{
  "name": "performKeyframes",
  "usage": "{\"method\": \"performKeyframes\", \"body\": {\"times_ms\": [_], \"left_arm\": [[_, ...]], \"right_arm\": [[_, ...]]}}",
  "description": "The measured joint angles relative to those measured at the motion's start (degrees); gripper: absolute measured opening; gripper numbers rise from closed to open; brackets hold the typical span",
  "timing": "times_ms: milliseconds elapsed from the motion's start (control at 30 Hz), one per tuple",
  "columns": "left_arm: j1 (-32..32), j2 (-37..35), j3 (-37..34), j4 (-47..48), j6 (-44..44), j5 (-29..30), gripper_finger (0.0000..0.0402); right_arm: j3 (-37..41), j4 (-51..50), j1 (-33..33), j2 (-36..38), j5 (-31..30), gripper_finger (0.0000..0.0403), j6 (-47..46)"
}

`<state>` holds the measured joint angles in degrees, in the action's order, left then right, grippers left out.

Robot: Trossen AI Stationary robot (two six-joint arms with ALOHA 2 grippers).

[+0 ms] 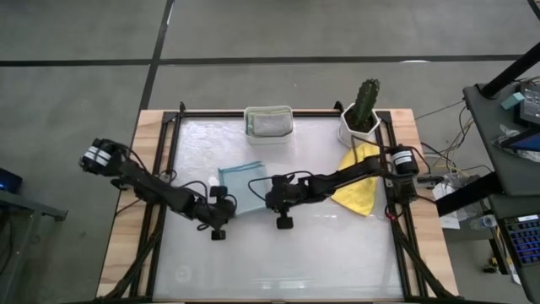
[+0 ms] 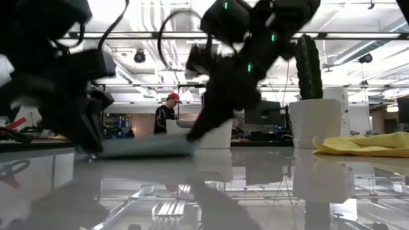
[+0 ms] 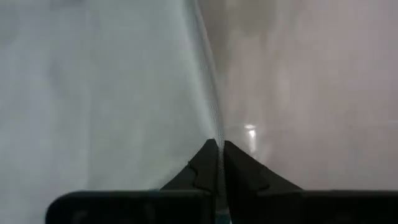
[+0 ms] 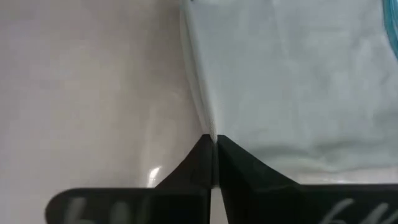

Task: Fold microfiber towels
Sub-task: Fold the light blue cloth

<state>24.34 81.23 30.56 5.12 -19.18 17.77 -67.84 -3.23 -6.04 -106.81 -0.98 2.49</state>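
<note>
i've got the left gripper [image 1: 221, 212] and right gripper [image 1: 272, 201] pinched on the near corners of the pale blue-grey towel [image 1: 243, 181], mid-table; next, i'd lift together and fold it away.

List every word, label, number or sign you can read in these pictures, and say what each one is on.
None can be read.
No print shows on the pale blue-grey towel, the yellow towel, the white tub or the cactus pot.
Any markings on the equipment at the right edge are too small to read.
</note>
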Motion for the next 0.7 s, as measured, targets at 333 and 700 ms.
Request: {"method": "performKeyframes", "body": {"times_ms": [333,700], "left_arm": [[0.1,-12.1,1.8,0.9,-1.5,-11.7,0.0002],[0.0,-19.8,1.7,11.5,-4.5,-10.2,0.0002]], "right_arm": [[-9.5,-15.4,-1.6,1.8,8.4,0.0009,-0.9],[-15.5,-17.7,1.3,1.8,8.4,0.0009,6.1]]}}
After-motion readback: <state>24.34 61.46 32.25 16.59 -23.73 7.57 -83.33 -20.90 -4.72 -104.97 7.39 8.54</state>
